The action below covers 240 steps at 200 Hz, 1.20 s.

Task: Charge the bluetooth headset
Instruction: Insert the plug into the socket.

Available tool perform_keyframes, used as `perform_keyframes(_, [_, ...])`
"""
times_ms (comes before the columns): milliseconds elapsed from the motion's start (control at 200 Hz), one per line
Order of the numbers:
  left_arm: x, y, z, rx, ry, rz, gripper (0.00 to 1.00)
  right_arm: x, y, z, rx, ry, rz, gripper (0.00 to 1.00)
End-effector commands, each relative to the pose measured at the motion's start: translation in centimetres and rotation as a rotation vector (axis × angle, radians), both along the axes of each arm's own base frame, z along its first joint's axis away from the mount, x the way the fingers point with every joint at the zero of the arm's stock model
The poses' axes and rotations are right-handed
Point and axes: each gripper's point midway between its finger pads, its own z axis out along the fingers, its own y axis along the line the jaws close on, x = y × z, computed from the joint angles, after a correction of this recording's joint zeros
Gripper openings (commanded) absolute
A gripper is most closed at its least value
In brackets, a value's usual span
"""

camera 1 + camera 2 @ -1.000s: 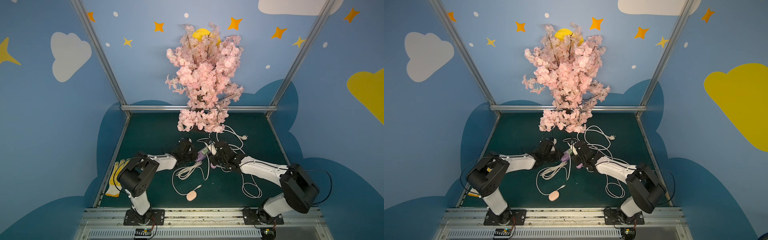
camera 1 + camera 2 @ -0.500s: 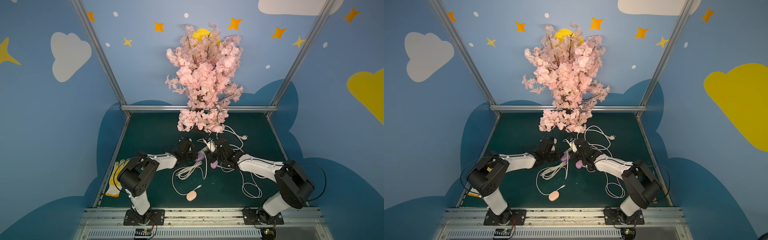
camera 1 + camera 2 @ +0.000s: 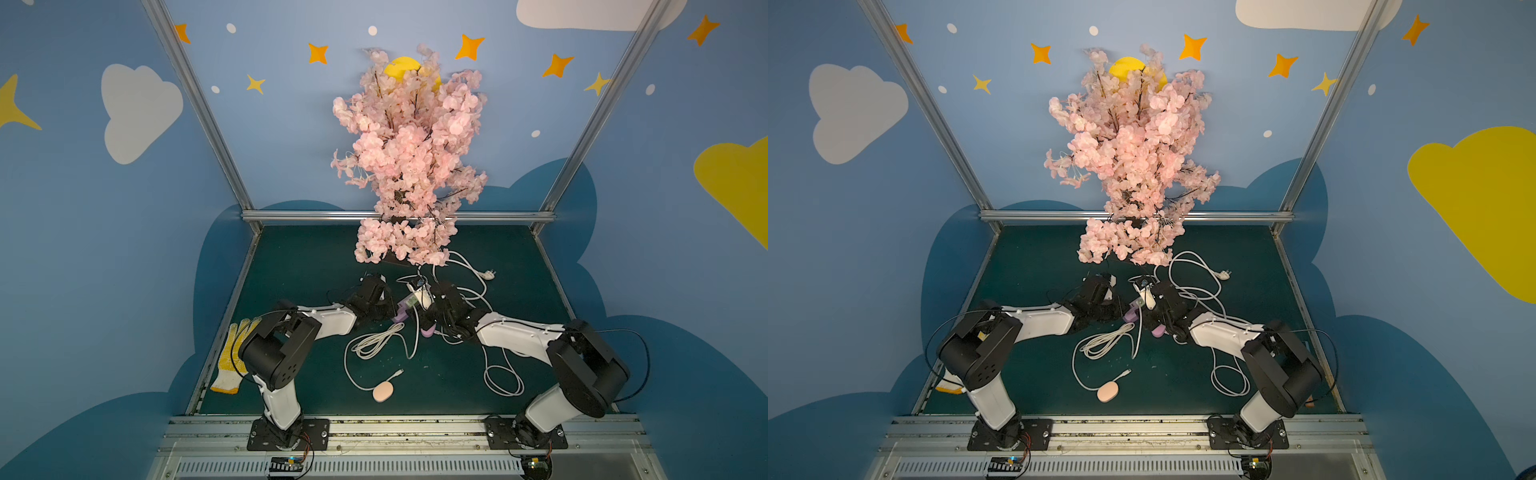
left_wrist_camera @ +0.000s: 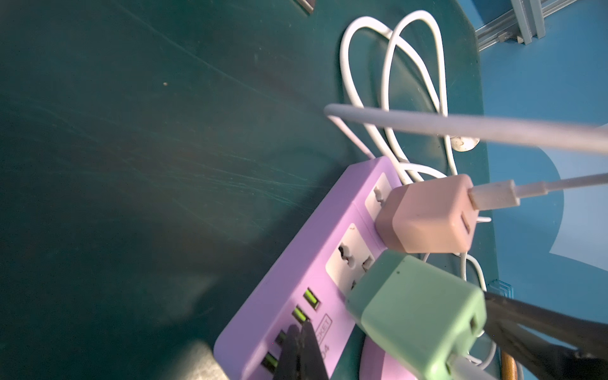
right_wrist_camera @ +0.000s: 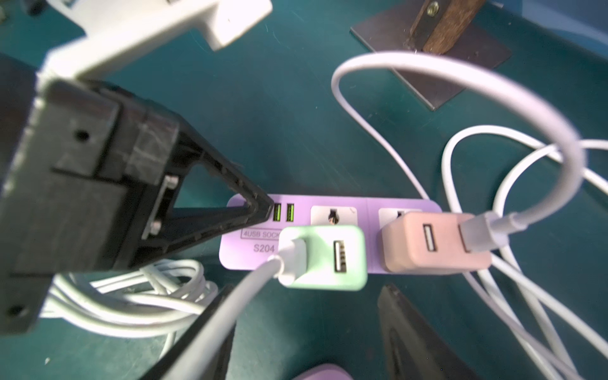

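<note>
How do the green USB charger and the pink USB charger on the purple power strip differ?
The green USB charger sits on the socket beside the purple power strip's USB ports; the pink USB charger sits one socket farther. The green charger's cable fills its port nearer those ports; the pink charger's fills its farther port. Both are two-port cubes on that strip.

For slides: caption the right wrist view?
Shut left end effector touches purple power strip holding green adapter and pink adapter.

The purple strip (image 5: 365, 214) is smooth plastic; plugged into it, the green charger (image 5: 320, 260) and pink charger (image 5: 411, 250) look matt. The desk (image 4: 131, 164) under it is scuffed; beyond it, a wooden trunk (image 5: 441, 23) sits on a dull metal plate (image 5: 483, 52).
</note>
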Motion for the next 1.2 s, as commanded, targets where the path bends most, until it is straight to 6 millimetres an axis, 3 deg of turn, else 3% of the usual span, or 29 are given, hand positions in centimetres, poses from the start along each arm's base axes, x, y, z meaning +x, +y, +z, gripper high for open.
perform_keyframes(0, [-3.2,1.8,-5.2,0.123,0.159,-0.014,0.03,1.3,0.4,0.6,0.013,-0.058,-0.019,0.72])
perform_keyframes(245, [-3.4,1.8,-5.5,0.125,0.169,-0.016,0.03,3.1,1.2,0.4,0.004,-0.083,-0.026,0.73])
perform_keyframes(491, [-3.4,1.8,-5.6,0.126,0.169,-0.021,0.03,3.8,0.4,-0.1,0.029,-0.04,-0.048,0.61])
perform_keyframes(716, [-3.3,1.7,-5.9,0.124,0.177,-0.026,0.03,4.1,-0.1,-0.9,0.063,0.027,-0.051,0.45])
perform_keyframes(1101, [-3.3,1.7,-5.9,0.127,0.179,-0.025,0.03,3.2,0.8,-2.8,0.07,0.102,-0.038,0.0])
perform_keyframes(1197, [-3.4,1.7,-5.9,0.127,0.18,-0.024,0.03,2.7,1.0,-3.3,0.043,0.098,-0.036,0.0])
